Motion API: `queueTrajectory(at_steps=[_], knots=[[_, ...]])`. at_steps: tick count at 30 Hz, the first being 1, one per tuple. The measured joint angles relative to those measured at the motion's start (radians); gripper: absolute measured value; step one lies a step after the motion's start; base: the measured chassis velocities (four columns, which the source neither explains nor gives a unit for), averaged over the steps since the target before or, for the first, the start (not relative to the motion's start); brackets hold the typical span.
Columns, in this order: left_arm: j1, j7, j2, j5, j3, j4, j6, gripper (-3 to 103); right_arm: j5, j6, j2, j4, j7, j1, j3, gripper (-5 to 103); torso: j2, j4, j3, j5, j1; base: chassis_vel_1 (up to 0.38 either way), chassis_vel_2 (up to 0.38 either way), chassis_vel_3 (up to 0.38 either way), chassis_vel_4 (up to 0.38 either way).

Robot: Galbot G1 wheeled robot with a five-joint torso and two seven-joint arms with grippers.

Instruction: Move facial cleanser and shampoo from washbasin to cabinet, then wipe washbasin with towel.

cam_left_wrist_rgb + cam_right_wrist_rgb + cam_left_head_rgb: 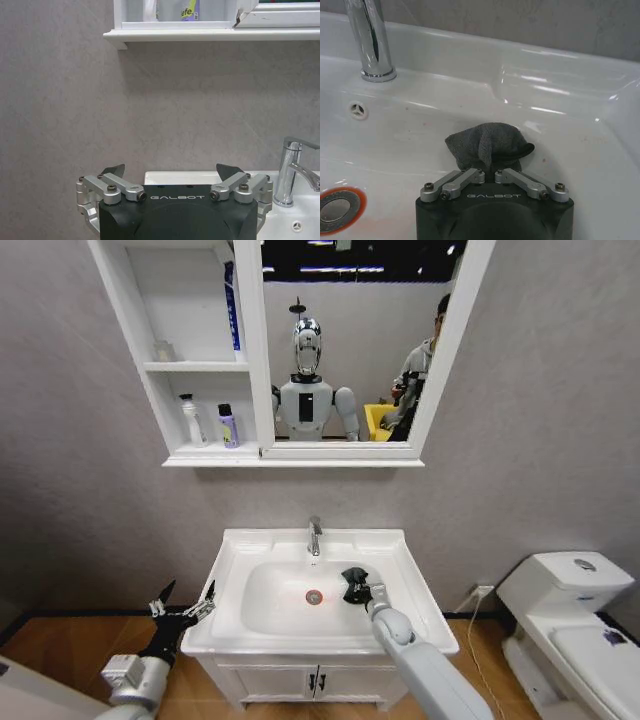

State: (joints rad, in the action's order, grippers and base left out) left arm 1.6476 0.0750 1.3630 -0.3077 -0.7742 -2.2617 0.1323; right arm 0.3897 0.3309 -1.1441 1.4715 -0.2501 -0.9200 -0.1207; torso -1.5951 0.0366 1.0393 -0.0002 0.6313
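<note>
Left pincer (183, 608) hung off the washbasin's left edge, above rim level, fingers spread wide and holding nothing; the left wrist view showed both black tips (116, 170) apart with bare grey wall between them.

Cabinet (196, 368) was mounted on the wall above, joined to the mirror (350, 340). Its lowest compartment held a white bottle (192, 420) and, just beside it, a smaller purple bottle with a black cap (229, 426). A blue item (231, 305) stood upright in the top compartment against the mirror frame; could not tell what it was.

Washbasin (395, 545) sat centred below, chrome tap (314, 536) at the back rim, red-ringed drain (314, 595) at the bowl's bottom.

Right pincer (355, 586) was inside the bowl, right of the drain, fingers drawn together on the towel (489, 144). In the right wrist view the dark cloth was bunched at the fingertips and pressed against the white bowl surface, on the slope between drain and right rim.

A white toilet (565, 615) stood at far right.
</note>
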Motion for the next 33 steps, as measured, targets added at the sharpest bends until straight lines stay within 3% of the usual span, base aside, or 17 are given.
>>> queueTrajectory(at_steps=[5, 12, 26, 33], knots=[[0.0, 0.0, 0.0, 0.0, 0.0, 0.0, 0.0, 100, -0.024, 0.015, 0.022, 0.022, 0.001, -0.019, -0.008, 4, 0.0, -0.0001, 0.0, 0.0001, 0.0, 0.0, 0.0, 0.0, 0.0], [0.0, 0.0, 0.0, 0.0, 0.0, 0.0, 0.0, 100, 0.093, 0.05, -0.021, -0.034, -0.02, -0.012, 0.011, 4, 0.0, 0.0, 0.0, 0.0001, 0.0, 0.0, 0.0, 0.0, 0.0], [0.0, 0.0, 0.0, 0.0, 0.0, 0.0, 0.0, 100, 0.291, 0.084, -0.24, -0.248, -0.002, 0.154, 0.11, 4, 0.0, 0.0001, 0.0, 0.0001, 0.0, 0.0, 0.0, 0.0, 0.0], [0.0, 0.0, 0.0, 0.0, 0.0, 0.0, 0.0, 100, 0.249, 0.073, -0.334, -0.319, 0.025, 0.198, 0.147, 4, 0.0, -0.0001, 0.0, -0.0002, 0.0, 0.0, 0.0, 0.0, 0.0]])
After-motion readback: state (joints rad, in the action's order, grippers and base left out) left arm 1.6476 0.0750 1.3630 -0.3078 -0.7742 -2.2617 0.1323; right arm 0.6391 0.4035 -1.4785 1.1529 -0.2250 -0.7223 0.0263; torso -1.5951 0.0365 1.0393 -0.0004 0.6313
